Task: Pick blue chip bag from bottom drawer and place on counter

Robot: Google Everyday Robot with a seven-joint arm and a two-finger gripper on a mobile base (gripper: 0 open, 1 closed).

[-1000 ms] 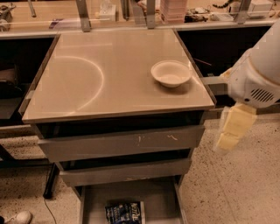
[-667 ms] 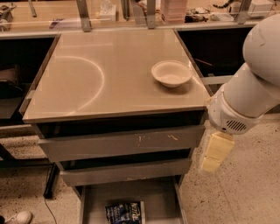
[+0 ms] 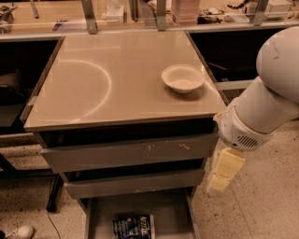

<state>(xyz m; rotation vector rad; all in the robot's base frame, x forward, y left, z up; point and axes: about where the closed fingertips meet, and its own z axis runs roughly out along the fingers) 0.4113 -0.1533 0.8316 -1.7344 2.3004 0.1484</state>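
Note:
The blue chip bag (image 3: 133, 227) lies flat on the floor of the open bottom drawer (image 3: 100, 212), at the bottom edge of the camera view. The counter (image 3: 93, 93) is a glossy beige top with a curved arc mark on its left half. My gripper (image 3: 220, 179), cream coloured, hangs down from the white arm (image 3: 261, 112) just right of the drawer stack, level with the middle drawer front. It is above and to the right of the bag and holds nothing that I can see.
A white bowl (image 3: 182, 78) stands on the counter's right side. Two grey drawer fronts (image 3: 131, 154), the upper one scratched, sit above the bottom drawer. A wooden shelf with clutter (image 3: 187, 11) runs along the back. A shoe (image 3: 18, 232) shows at the lower left.
My arm has swung left and down, bringing the gripper from beside the counter's right edge to the right side of the drawer stack. The bag and bowl have not moved.

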